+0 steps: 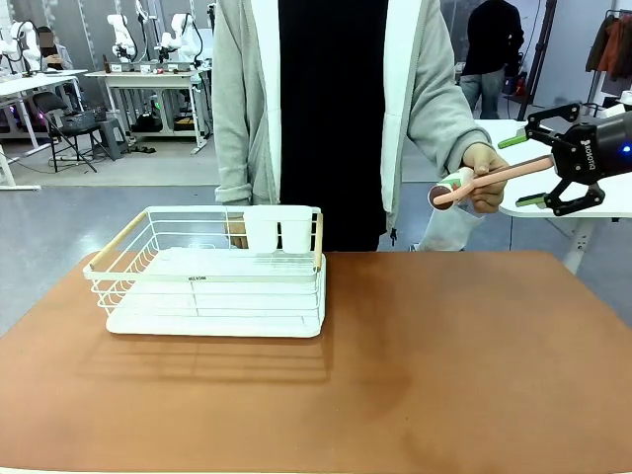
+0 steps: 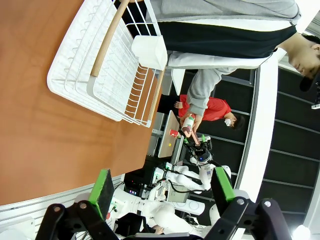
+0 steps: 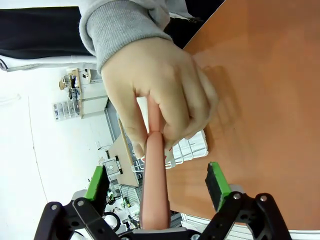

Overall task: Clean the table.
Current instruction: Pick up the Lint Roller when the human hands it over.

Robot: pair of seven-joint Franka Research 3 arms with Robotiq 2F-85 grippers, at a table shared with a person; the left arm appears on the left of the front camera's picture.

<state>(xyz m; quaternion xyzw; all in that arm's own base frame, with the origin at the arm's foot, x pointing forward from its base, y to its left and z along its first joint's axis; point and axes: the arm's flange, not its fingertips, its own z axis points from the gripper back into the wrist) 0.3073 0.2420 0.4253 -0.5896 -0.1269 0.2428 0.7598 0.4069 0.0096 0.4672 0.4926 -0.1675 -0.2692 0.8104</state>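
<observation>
Bench (image 1: 395,375) lies below and left of right pincer (image 1: 521,171). Jaws wide around pink handle (image 1: 539,165), which person's hand (image 1: 486,170) grips off far-right corner. Left pincer (image 2: 160,187) also wide.

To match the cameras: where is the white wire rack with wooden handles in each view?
Front view: white wire rack, left of centre on the reddish-brown table.
Left wrist view: rack at upper left, on the table.
Right wrist view: a rack corner just below the person's hand.
Shared landmark: the reddish-brown table.
</observation>
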